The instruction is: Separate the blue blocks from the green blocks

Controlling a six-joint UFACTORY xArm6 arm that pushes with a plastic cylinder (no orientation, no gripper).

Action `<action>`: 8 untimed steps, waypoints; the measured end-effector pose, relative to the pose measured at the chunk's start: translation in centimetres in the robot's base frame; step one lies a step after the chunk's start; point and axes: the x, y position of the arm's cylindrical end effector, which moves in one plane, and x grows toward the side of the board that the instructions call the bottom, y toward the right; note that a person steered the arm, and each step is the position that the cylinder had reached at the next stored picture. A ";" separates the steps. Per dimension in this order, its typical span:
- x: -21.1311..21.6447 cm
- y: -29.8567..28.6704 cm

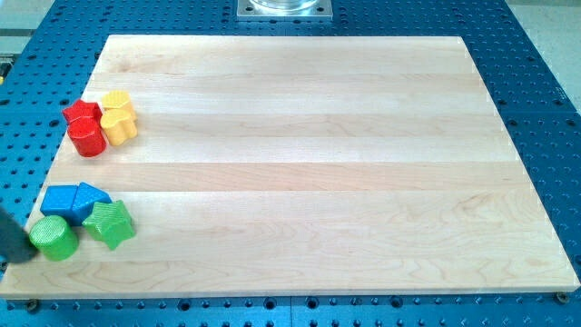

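Camera view: two blue blocks [75, 201], a green cylinder [54, 238] and a green star [110, 223] huddle touching near the wooden board's [309, 173] lower-left edge. Two red blocks [85, 128] and two yellow blocks [118, 116] cluster farther up. My tip [25, 257], bare, sits beside the cylinder's left.

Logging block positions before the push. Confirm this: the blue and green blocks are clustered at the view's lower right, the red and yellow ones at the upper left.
One thing is wrong: the camera view shows the blue blocks and green blocks clustered at the view's lower left, not lower right. The red blocks and yellow blocks are at the upper left, as stated. My tip is beside the green cylinder.
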 end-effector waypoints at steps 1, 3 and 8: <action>-2.5 0.0; -4.8 13.5; -27.9 12.2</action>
